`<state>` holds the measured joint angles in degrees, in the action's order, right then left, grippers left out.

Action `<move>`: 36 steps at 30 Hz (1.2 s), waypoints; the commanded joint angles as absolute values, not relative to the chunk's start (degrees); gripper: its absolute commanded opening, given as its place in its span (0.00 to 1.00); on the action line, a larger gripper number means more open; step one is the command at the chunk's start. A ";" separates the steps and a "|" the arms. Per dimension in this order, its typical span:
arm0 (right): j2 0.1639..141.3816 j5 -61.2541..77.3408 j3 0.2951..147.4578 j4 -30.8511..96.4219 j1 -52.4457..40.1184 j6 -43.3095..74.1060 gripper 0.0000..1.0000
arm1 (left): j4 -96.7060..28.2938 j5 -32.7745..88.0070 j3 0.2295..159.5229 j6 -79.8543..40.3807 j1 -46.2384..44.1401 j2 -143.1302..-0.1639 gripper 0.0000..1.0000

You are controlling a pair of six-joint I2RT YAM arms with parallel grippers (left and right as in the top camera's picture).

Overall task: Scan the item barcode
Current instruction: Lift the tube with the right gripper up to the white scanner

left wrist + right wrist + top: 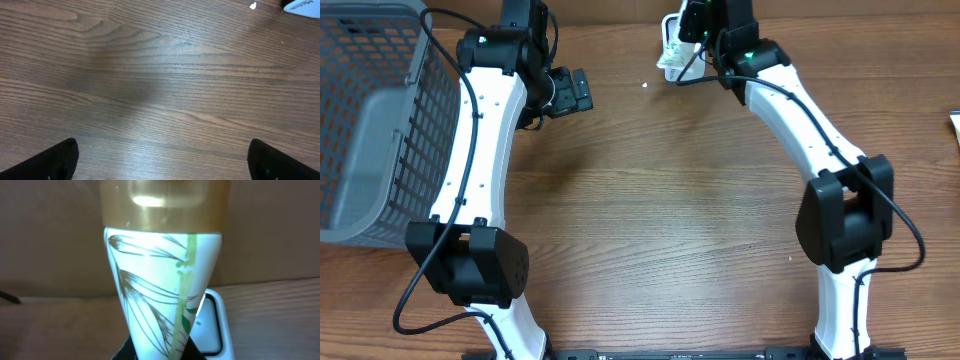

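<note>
**Inspector A:** Location and hold of the item?

**Inspector B:** The tube (160, 280), white with a leaf print and an amber cap (165, 200), is at the far centre of the table (650, 220). The right gripper (157, 355) is clamped on its narrow crimped end, and the cap end points away from the fingers. The tube is clear of the surface.

**Inspector A:** The other arm?

**Inspector B:** The left gripper (572, 92) hangs far and left of centre, right of the grey basket (380, 100). Its jaws are spread wide with nothing between them.

**Inspector A:** Handling assessment?

**Inspector B:** Judged light, soft-walled and glossy. A squeeze on the body would dent it and might let it slide. The flat crimp is likely the stiffest place to take hold, and that is where it is held. Gripped by one end, the cap end could swing.

**Inspector A:** Differences between views?

**Inspector B:** Only the right wrist view shows the print and the grip. A white device (215, 330) with a pale, dark-rimmed window is just behind the tube, probably the scanner. No barcode shows on this face. The overhead view shows the tube and the white device by the right gripper, and it places both arms. The left wrist view shows bare wood and a lettered object (302, 6) at its top right corner.
</note>
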<state>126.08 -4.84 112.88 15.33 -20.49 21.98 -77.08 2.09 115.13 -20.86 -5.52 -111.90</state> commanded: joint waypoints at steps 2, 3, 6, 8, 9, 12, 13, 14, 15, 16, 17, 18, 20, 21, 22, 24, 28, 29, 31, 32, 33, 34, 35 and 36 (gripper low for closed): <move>129.73 -5.32 115.09 9.63 -20.71 25.98 0.04 | -76.93 1.89 115.98 -21.43 -5.65 -112.20 1.00; 130.21 -5.52 115.09 8.60 -20.71 25.96 0.04 | -76.90 1.89 115.98 -21.43 -5.65 -112.20 1.00; 131.04 -5.56 115.09 6.24 -20.43 25.96 0.04 | -76.93 1.89 115.98 -21.43 -5.65 -112.20 1.00; 131.24 -6.63 115.09 5.32 -20.43 25.96 0.04 | -76.93 1.89 115.98 -21.43 -5.65 -112.20 1.00; 131.28 -7.16 115.09 5.08 -20.43 25.96 0.04 | -76.93 1.89 115.98 -21.43 -5.65 -112.20 1.00; 131.28 -7.94 115.09 4.60 -20.43 25.89 0.04 | -76.93 1.89 115.98 -21.43 -5.65 -112.20 1.00; 131.28 -7.94 115.09 4.51 -20.38 25.47 0.04 | -76.93 1.89 115.98 -21.43 -5.65 -112.20 1.00; 131.28 -8.40 115.09 4.51 -20.34 25.41 0.04 | -76.93 1.89 115.98 -21.43 -5.65 -112.20 1.00; 131.28 -8.84 115.09 4.56 -20.27 25.30 0.04 | -76.93 1.89 115.98 -21.43 -5.65 -112.20 1.00; 131.28 -9.32 115.09 4.62 -20.21 25.30 0.04 | -76.93 1.89 115.98 -21.43 -5.65 -112.20 1.00; 131.28 -9.65 115.09 4.71 -20.16 25.30 0.04 | -76.93 1.89 115.98 -21.43 -5.65 -112.20 1.00; 131.28 -9.65 115.09 4.71 -20.05 25.30 0.04 | -76.93 1.89 115.98 -21.43 -5.65 -112.20 1.00; 131.26 -9.65 115.11 4.45 -19.84 25.30 0.04 | -76.93 1.89 115.98 -21.43 -5.65 -112.20 1.00; 131.26 -9.78 115.11 4.14 -19.68 25.30 0.04 | -76.93 1.89 115.98 -21.43 -5.65 -112.20 1.00; 131.15 -10.17 115.11 3.84 -19.51 25.30 0.04 | -76.93 1.89 115.98 -21.43 -5.65 -112.20 1.00; 130.91 -11.20 115.11 3.18 -19.05 25.30 0.04 | -76.93 1.89 115.98 -21.43 -5.65 -112.20 1.00; 129.25 -11.57 115.13 2.63 -17.32 25.30 0.04 | -76.93 1.89 115.98 -21.43 -5.65 -112.20 1.00; 128.60 -11.60 115.13 2.66 -16.69 25.30 0.04 | -76.93 1.89 115.98 -21.43 -5.65 -112.20 1.00; 126.85 -11.68 115.13 2.87 -14.94 25.30 0.04 | -76.93 1.89 115.98 -21.43 -5.65 -112.20 1.00; 126.02 -11.86 115.13 3.16 -14.02 25.30 0.04 | -76.93 1.89 115.98 -21.43 -5.65 -112.20 1.00; 124.97 -12.01 115.13 3.66 -12.80 25.30 0.04 | -76.93 1.89 115.98 -21.43 -5.65 -112.20 1.00; 123.63 -12.01 115.13 4.58 -11.18 25.30 0.04 | -76.93 1.89 115.98 -21.43 -5.65 -112.20 1.00; 122.41 -12.01 115.13 5.87 -9.54 25.30 0.04 | -76.93 1.89 115.98 -21.43 -5.65 -112.20 1.00; 121.43 -12.01 115.13 7.33 -7.99 25.30 0.04 | -76.93 1.89 115.98 -21.43 -5.65 -112.20 1.00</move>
<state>131.26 -9.96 112.88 6.61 -13.41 25.28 -77.06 2.09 115.13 -20.86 -5.52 -111.90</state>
